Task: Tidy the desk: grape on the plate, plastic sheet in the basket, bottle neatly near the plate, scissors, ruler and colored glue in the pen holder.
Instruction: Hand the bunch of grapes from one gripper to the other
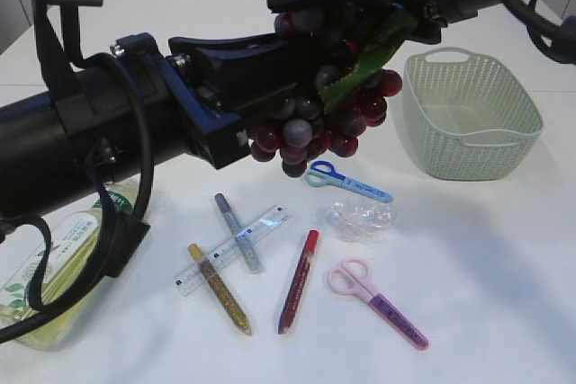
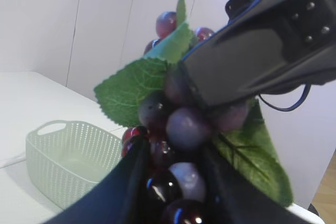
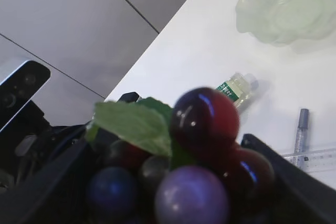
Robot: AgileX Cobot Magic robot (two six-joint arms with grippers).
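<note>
Exterior view, left to right: we see the bottle lying at the table's left edge, then ruler, glue pens and scissors scattered mid-table. Our left gripper pinches the grape bunch up in the air. From above, our right gripper has its jaws spread wide around the bunch's top. Farthest right, the basket sits empty.
</note>
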